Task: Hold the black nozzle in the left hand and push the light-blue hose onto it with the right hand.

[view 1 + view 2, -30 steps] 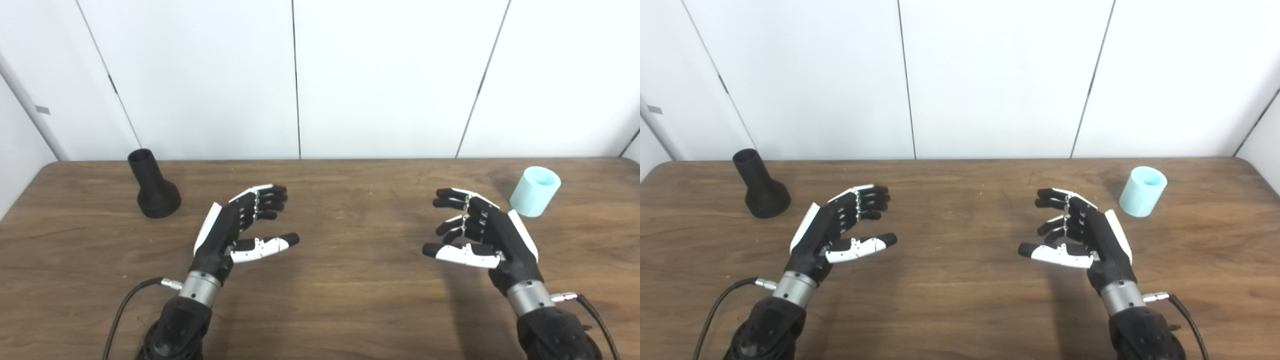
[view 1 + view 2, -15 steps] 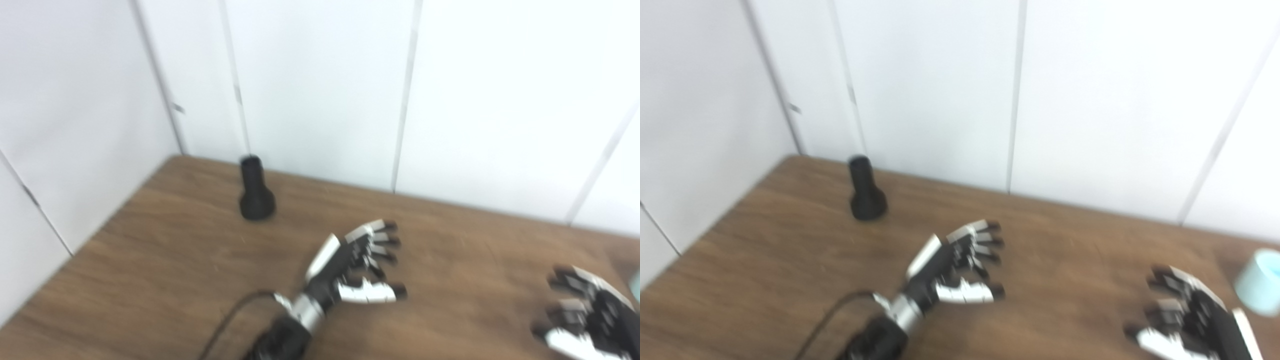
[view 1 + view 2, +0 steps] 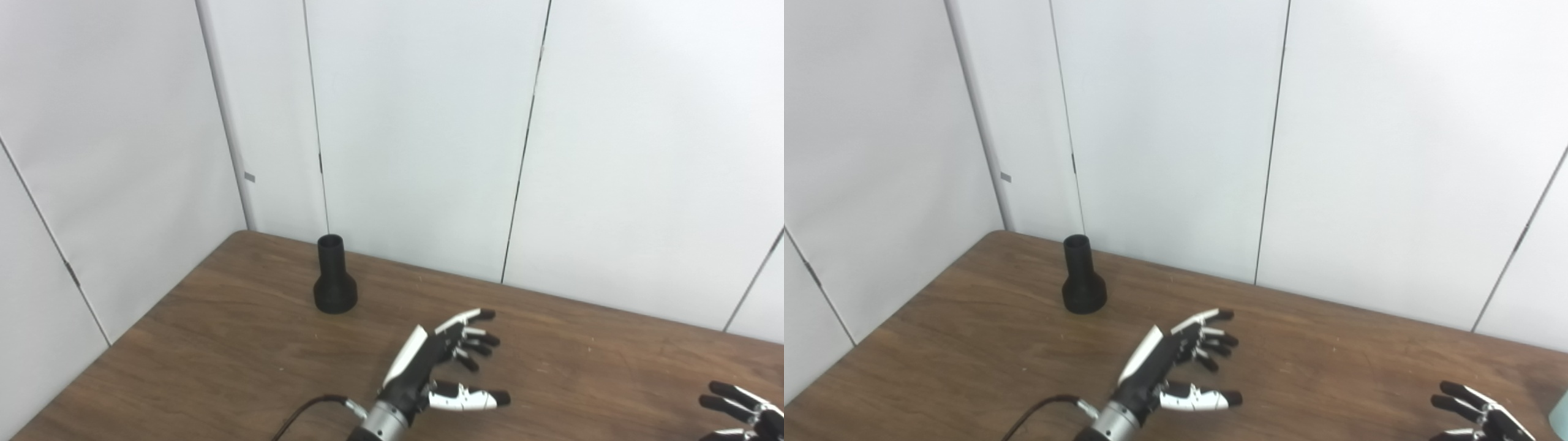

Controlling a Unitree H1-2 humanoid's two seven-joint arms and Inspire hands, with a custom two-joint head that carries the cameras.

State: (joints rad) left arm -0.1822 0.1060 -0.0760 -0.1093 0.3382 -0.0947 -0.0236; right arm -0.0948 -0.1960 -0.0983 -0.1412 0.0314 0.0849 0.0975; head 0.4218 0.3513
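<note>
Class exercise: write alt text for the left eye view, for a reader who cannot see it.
A black nozzle stands upright, untouched, on a wooden table near white wall panels. The open left hand hovers nearby; only the right hand's fingertips show.

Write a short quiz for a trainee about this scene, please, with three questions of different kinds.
1. True or false: the left hand holds the nozzle.
2. How does the nozzle stand? A) upright, wide end down B) on its side C) upside down
3. On what does the nozzle rest?

Key: 1 false, the hand is open and apart from it. 2 A. 3 the table.
</note>
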